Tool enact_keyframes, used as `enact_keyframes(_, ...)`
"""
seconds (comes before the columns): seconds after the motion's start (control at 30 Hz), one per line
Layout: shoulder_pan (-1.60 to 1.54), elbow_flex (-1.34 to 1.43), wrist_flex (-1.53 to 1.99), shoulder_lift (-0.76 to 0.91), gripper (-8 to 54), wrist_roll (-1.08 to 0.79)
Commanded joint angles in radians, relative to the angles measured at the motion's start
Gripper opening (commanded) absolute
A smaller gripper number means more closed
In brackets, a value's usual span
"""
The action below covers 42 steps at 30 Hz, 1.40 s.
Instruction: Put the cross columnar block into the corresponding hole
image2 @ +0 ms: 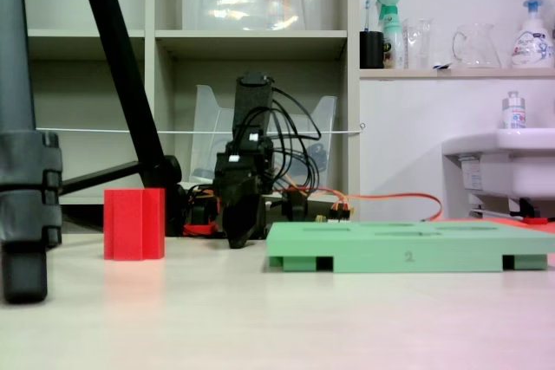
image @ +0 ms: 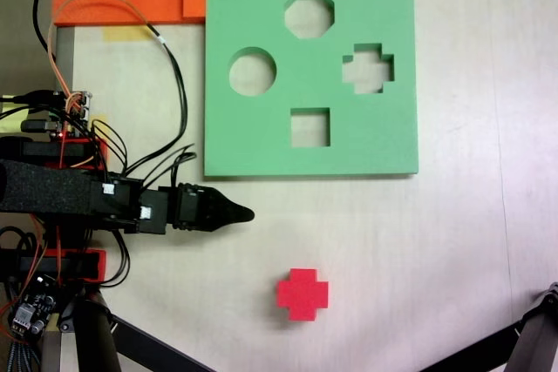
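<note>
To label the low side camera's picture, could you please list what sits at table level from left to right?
Black tripod leg → cross columnar block → gripper → green foam board.

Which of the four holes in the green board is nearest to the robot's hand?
The square hole. In the view from above it lies on the green board's lower side, closest to the hand; the octagonal, round and plus-shaped holes are further away.

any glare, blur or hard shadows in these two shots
In the top-down fixed view, light is even and soft; the red cross block casts only a faint shadow, and the gripper is sharp. In the low fixed view, the near tabletop is blurry, with a pink reflection under the block.
</note>
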Motion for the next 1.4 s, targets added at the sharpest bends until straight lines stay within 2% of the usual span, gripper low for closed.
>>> enact_keyframes(0.0,0.006,0.071,0.041,0.077,34.5,0.011)
enact_keyframes(0.13,-0.011,0.071,0.041,0.077,33.3,0.018)
enact_keyframes(0.17,-0.003,0.071,0.041,0.077,33.4,0.086)
enact_keyframes(0.3,0.006,0.071,-0.025,0.077,34.7,0.543)
enact_keyframes(0.37,0.008,0.058,-0.155,0.077,33.9,0.856)
enact_keyframes(0.47,0.014,-0.011,-0.137,0.077,33.7,1.043)
enact_keyframes(0.57,0.018,-0.239,0.190,0.077,33.7,1.289)
enact_keyframes(0.67,0.034,-0.541,0.618,0.067,30.5,1.411)
enact_keyframes(0.8,0.080,-0.825,0.933,0.049,26.3,1.422)
enact_keyframes(0.93,0.130,-1.137,1.218,-0.060,27.9,1.298)
enact_keyframes(1.07,0.179,-1.549,1.598,-0.341,39.8,1.190)
enact_keyframes(1.13,0.219,-1.598,1.617,-0.413,40.2,1.115)
enact_keyframes(1.3,0.253,-1.704,1.612,-0.634,51.1,1.137)
enact_keyframes(1.37,0.272,-1.755,1.606,-0.715,51.9,1.137)
